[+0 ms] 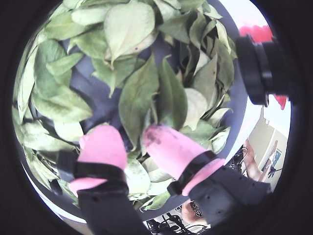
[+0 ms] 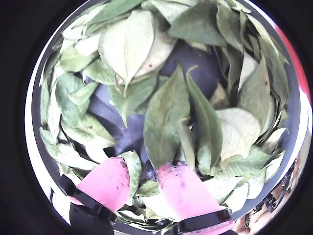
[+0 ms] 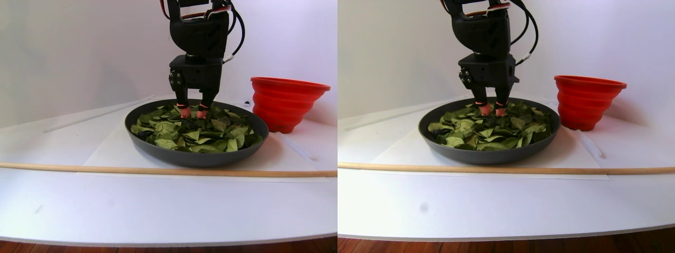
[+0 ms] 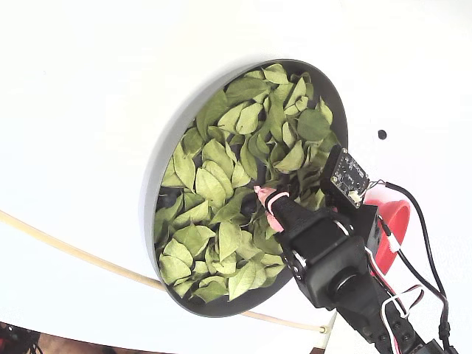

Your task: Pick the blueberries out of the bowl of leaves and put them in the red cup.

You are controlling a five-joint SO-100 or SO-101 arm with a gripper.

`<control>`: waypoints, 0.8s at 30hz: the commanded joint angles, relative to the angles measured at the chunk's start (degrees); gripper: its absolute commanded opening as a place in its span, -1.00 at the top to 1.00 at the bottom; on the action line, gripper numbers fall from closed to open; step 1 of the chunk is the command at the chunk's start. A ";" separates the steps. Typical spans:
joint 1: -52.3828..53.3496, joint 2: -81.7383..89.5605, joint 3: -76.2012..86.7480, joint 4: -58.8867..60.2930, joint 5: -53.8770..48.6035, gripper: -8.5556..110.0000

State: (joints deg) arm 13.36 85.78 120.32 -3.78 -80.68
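Observation:
A dark grey bowl (image 3: 195, 157) full of green leaves (image 3: 198, 132) stands on the white table. My gripper (image 3: 193, 112) with pink fingertips (image 1: 103, 146) is open and pushed down onto the leaves at the bowl's far side. Both wrist views show leaves and bare bowl bottom (image 1: 98, 95) between and ahead of the gripper (image 1: 137, 143) (image 2: 145, 185). Nothing is held. A dark blueberry shows among the leaves beside the fingertips. The red cup (image 3: 287, 103) stands right of the bowl in the stereo pair view. In the fixed view the arm partly hides the cup (image 4: 389, 221), and the gripper (image 4: 264, 200) is over the bowl's lower right.
A thin wooden stick (image 3: 158, 170) lies across the table in front of the bowl and also shows in the fixed view (image 4: 74, 254). A white sheet (image 3: 105, 153) lies under the bowl. The table's front edge (image 3: 158, 240) is near the camera.

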 commanded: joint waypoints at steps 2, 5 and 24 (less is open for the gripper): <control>0.53 5.98 -1.14 0.18 -0.97 0.61; 0.70 5.62 -0.53 0.18 -1.58 0.59; 1.49 0.26 0.79 0.09 -2.55 0.59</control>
State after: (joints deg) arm 13.45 85.34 121.03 -3.78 -82.62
